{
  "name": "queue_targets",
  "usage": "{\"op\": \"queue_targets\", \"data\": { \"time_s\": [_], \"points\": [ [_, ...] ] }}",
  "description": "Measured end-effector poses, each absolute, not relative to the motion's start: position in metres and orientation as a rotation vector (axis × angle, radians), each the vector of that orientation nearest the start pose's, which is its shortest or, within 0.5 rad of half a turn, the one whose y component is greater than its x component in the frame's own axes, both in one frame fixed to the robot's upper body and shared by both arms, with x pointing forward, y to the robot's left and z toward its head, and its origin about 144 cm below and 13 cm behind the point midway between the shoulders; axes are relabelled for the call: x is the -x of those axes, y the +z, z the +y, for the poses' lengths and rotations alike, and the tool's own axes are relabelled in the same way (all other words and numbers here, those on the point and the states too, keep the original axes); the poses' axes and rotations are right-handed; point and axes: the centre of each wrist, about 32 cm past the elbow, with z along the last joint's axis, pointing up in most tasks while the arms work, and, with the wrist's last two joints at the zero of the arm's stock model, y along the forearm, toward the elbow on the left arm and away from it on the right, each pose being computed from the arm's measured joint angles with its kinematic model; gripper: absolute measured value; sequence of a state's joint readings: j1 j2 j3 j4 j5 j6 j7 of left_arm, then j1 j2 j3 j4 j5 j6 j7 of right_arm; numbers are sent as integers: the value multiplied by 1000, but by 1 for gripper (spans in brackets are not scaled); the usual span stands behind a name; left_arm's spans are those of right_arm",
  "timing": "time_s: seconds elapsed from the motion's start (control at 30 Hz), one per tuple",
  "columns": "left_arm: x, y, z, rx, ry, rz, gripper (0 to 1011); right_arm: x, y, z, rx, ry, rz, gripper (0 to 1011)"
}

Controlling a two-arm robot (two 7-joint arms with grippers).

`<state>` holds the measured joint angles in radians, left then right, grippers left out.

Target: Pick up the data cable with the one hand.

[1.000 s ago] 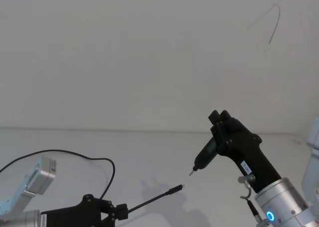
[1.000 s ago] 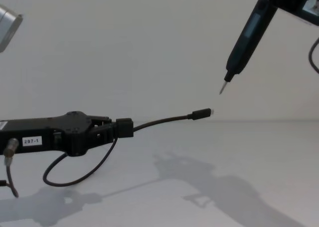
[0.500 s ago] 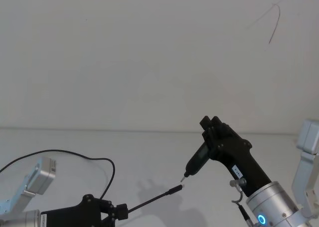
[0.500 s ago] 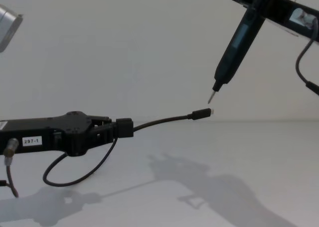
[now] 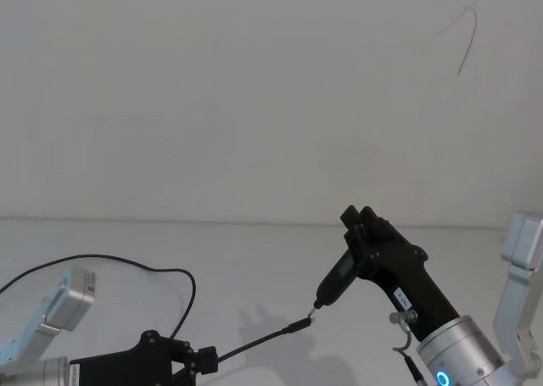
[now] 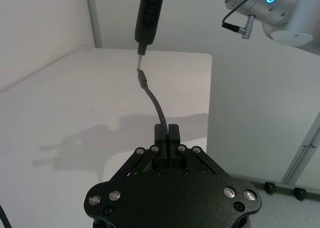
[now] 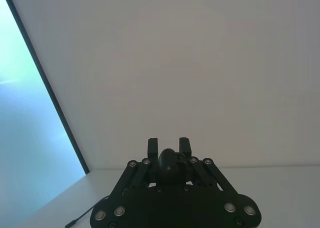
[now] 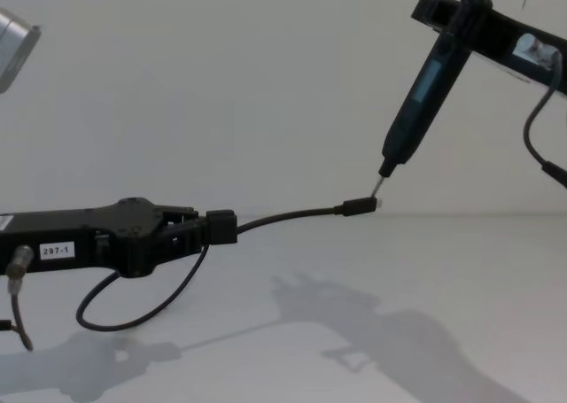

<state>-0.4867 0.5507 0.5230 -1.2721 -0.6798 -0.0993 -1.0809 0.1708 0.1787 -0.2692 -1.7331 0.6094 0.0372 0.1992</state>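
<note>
Low on my left, near the front edge of the white table (image 8: 461, 270), my left gripper (image 8: 197, 228) is clenched on the data cable (image 8: 283, 217), pinching it at the thick black collar so the short free end juts rightward and slightly up, clear of the surface. The plug (image 8: 359, 205) hangs in the air at mid-scene, and the rest of the cable droops in a loop (image 8: 133, 310) beneath my wrist and trails away to the far left in the head view. My right gripper (image 8: 468, 15) comes in from the upper right, closed around a slim dark-blue tool (image 8: 416, 106) whose pin tip (image 8: 378, 182) sits just at the plug, touching or nearly so; I cannot tell which.

So the pickup looks done, and the job now, as I judge it, is holding steady. I should keep my left grip firm on the collar, not the thin cord, since the free end is springy and will sway with any wrist motion. My right should ease in slowly along the plug's axis.
</note>
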Motion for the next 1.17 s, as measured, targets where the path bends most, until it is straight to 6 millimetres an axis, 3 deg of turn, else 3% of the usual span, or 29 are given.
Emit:
{"op": "queue_targets", "data": {
  "time_s": [1.17],
  "points": [
    [-564,1201,300,8,233,-44,38,-482,1236,-191,-453,-1005,154,251]
  ]
}}
